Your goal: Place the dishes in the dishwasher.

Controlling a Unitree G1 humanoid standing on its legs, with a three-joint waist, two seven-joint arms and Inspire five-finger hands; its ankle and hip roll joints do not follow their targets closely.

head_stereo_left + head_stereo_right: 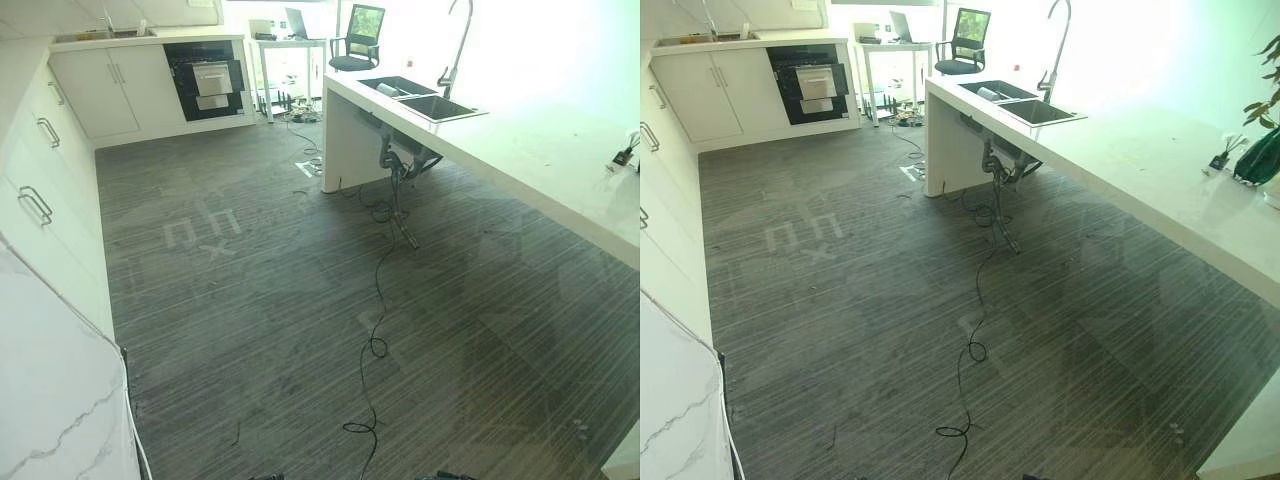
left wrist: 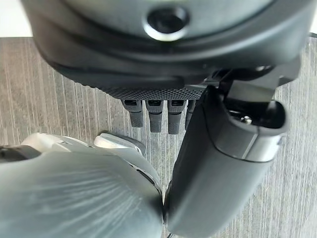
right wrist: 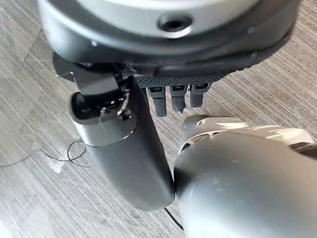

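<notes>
A black built-in dishwasher (image 1: 210, 85) stands in the white cabinet row at the far end of the room, with a pale front panel showing in it. A double sink (image 1: 420, 100) with a tall tap (image 1: 455, 45) sits in the white island counter (image 1: 540, 160) on the right, and a pale dish (image 1: 387, 89) lies in its far basin. My left hand (image 2: 153, 116) hangs over the floor with straight fingers and holds nothing. Beside it, in its own wrist view, my right hand (image 3: 173, 101) is likewise open and empty.
White drawers with metal handles (image 1: 40, 205) line the left side, and a marbled counter (image 1: 50, 400) lies at the near left. A black cable (image 1: 375, 340) trails across the grey striped floor. A desk and an office chair (image 1: 358, 40) stand at the back. A plant (image 1: 1262, 150) sits on the counter.
</notes>
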